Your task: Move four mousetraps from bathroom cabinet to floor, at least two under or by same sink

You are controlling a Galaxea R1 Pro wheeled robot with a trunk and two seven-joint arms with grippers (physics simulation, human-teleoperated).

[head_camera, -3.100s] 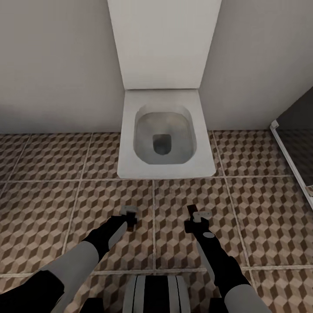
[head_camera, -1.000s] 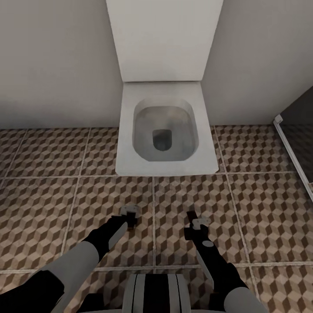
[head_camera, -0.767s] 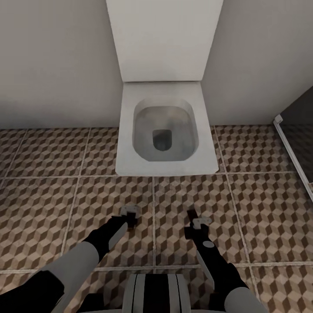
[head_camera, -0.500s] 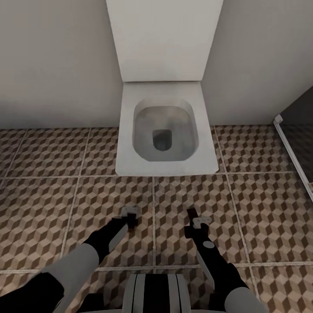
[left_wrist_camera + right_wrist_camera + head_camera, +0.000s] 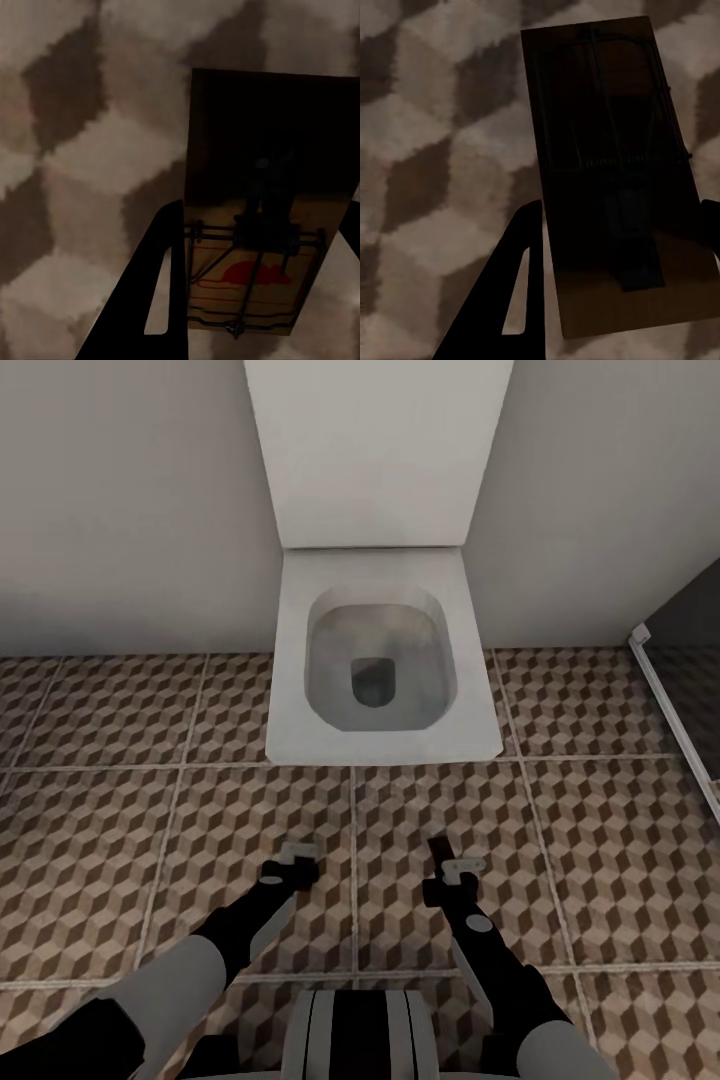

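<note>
- Your left gripper hangs low over the bathroom floor, in front of the toilet.
- At your left wrist, one mousetrap sits between the two fingers, red mark showing on its board; one finger runs along its edge, so the gripper is pinching it.
- Your right gripper is level with the left one, just across the grout line.
- At your right wrist, a second mousetrap lies dark between the fingers, pinched the same way, cube-pattern tile right behind it.
</note>
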